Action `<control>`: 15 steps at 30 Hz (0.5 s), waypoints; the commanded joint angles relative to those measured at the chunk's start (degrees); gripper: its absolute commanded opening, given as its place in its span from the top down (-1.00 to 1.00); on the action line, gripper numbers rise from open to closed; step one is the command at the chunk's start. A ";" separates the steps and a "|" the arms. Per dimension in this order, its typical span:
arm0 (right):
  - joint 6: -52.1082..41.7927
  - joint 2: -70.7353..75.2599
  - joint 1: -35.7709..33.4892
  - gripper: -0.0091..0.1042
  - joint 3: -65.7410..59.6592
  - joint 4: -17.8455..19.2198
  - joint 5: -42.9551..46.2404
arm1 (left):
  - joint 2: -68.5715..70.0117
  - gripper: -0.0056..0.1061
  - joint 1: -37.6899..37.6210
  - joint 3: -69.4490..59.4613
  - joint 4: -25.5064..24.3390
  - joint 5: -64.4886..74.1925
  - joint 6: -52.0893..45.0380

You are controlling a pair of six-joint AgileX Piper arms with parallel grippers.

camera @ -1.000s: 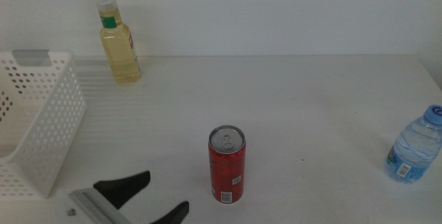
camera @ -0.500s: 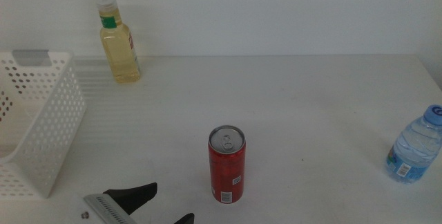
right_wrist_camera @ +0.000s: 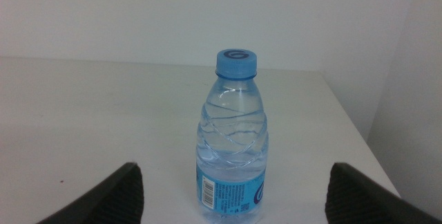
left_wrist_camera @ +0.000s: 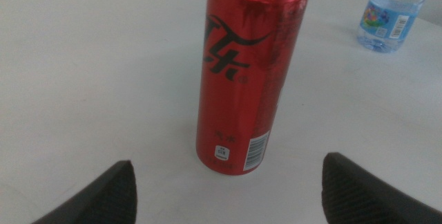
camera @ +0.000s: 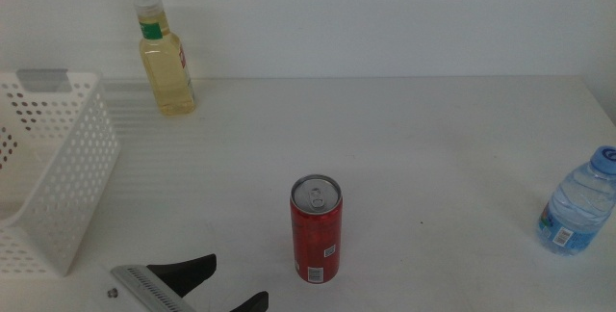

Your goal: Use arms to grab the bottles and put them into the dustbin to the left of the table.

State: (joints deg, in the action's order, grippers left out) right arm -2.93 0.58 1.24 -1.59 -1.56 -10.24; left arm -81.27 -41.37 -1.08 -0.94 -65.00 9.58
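A red drink can (camera: 317,230) stands upright near the table's front middle; the left wrist view shows it (left_wrist_camera: 248,72) close ahead of the jaws. My left gripper (camera: 223,286) is open at the front edge, just left of the can and apart from it; in its own view the gripper (left_wrist_camera: 228,189) holds nothing. A blue-capped water bottle (camera: 577,202) stands at the right edge, and it (right_wrist_camera: 233,141) faces the open right gripper (right_wrist_camera: 228,196), which does not show in the middle view. A yellow-liquid bottle (camera: 166,57) stands at the back left. The white dustbin (camera: 67,172) sits at the left.
The white table (camera: 404,148) runs back to a pale wall. Its right edge lies close beside the water bottle. A small dark speck (camera: 420,222) lies right of the can.
My left gripper has moved down a little. The bottles, can and dustbin have not moved.
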 commanded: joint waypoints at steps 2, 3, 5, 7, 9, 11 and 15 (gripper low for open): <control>-0.17 1.55 0.42 -0.46 0.40 0.37 4.37 | 0.97 -0.62 -0.09 -0.88 -0.57 -10.35 0.81; -0.17 1.55 0.42 -0.46 0.40 0.37 4.37 | 0.97 -0.62 -0.09 -0.77 -0.91 -10.35 0.75; -0.17 1.55 0.42 -0.46 0.40 0.37 4.37 | 0.97 -0.62 -0.09 -0.34 -1.15 -10.35 0.75; -0.17 1.55 0.42 -0.46 0.40 0.37 4.37 | 0.97 -0.62 -0.09 0.21 -1.09 -10.07 -0.28; -0.17 1.55 0.42 -0.46 0.40 0.37 4.37 | 0.97 -0.62 -0.09 1.05 -1.16 -9.13 -2.43; -0.17 1.55 0.42 -0.46 0.40 0.37 4.37 | 0.97 -0.62 -0.09 1.90 -1.67 -8.07 -3.42; -0.17 1.55 0.42 -0.46 0.40 0.37 4.37 | 0.97 -0.62 -0.09 4.21 -2.20 -5.49 -3.46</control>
State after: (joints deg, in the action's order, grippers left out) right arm -2.93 0.58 1.24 -1.59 -1.56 -10.24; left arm -81.27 -41.37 1.43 -3.04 -65.03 6.17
